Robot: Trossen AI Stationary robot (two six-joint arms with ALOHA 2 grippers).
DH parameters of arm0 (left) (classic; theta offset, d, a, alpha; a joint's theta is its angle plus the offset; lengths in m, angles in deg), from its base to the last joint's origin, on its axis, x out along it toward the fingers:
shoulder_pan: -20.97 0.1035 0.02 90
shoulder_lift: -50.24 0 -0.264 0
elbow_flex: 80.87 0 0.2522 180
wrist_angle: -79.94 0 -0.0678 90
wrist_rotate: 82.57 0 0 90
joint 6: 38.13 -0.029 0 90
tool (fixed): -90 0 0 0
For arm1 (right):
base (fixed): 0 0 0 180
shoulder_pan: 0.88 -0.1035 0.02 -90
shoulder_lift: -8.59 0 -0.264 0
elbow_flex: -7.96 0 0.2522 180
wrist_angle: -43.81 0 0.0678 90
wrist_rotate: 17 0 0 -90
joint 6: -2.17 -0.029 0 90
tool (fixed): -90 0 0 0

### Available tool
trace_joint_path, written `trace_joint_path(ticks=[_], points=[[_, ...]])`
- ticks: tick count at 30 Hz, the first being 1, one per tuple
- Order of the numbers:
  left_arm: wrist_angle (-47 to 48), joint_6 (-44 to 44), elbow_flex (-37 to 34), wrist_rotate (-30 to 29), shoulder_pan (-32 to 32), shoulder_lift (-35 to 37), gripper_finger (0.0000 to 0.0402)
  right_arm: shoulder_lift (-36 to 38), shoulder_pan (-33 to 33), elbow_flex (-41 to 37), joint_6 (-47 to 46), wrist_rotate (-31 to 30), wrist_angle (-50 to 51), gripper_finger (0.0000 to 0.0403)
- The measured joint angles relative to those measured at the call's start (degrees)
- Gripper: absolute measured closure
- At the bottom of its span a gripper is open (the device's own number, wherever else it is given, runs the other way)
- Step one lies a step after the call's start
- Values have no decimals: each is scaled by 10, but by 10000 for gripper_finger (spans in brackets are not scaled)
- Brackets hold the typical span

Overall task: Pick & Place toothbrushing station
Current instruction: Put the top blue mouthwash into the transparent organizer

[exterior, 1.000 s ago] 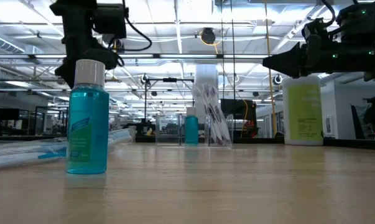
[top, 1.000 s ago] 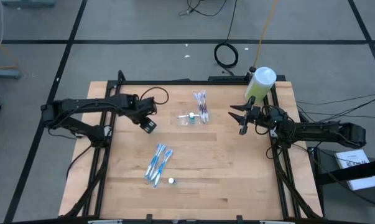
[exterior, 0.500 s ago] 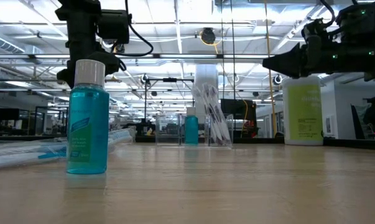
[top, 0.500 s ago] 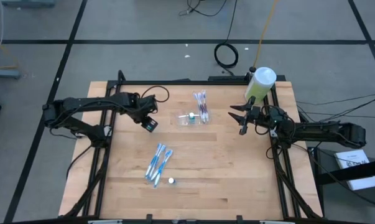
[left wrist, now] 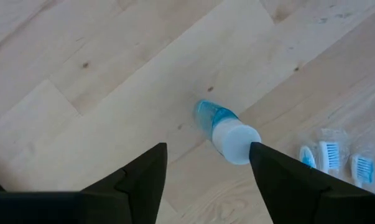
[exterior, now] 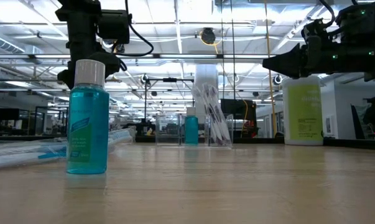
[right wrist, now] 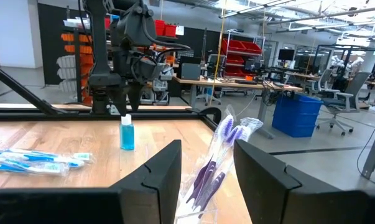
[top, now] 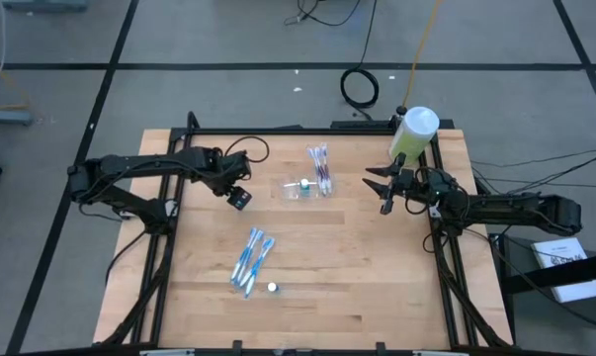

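**Both arms hover, tray untouched at the far middle of the table**

The toothbrushing station [top: 289, 189], a small clear tray, sits on the far half of the wooden table [top: 357, 277], roughly midway between the two arms. A little blue bottle [top: 303, 185] with a white cap stands within its outline. A packet of purple toothbrushes [top: 320, 168] stands in the tray's right compartment.

The left gripper [top: 239, 199] hangs above the wood to the left of the tray, clear of it. Its fingers are spread and hold nothing. From its wrist, those fingers [left wrist: 143, 177] frame a second small blue bottle [left wrist: 227, 132] standing on the boards below, with blue toothbrush heads [left wrist: 327, 155] close by.

The right gripper [top: 383, 190] is up off the table on the right side, pointing towards the tray. Its fingers are also parted and empty. A large green bottle [top: 413, 133] with a white cap stands at the far right corner, just behind it.

Nearer me, a bundle of blue toothbrushes [top: 250, 260] lies left of centre, and the second small bottle [top: 272, 287] stands just to the right of its near end.
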Motion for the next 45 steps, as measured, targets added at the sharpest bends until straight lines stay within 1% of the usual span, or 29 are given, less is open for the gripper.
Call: trace_joint_path(ticks=[11,17,21,34,40,45], points=[[3,-13,-1,-1,0,3,163,0,0,0,0,0,5,261],[3,-49,-1,-1,0,3,163,0,0,0,0,0,5,261],[4,-51,-1,12,0,3,163,0,0,0,0,0,5,261],[17,-51,0,12,0,4,163,0,0,0,0,0,6,261],[17,-58,0,-7,0,4,163,0,0,0,0,0,6,261],[17,-58,0,-8,0,4,163,0,0,0,0,0,6,261]])
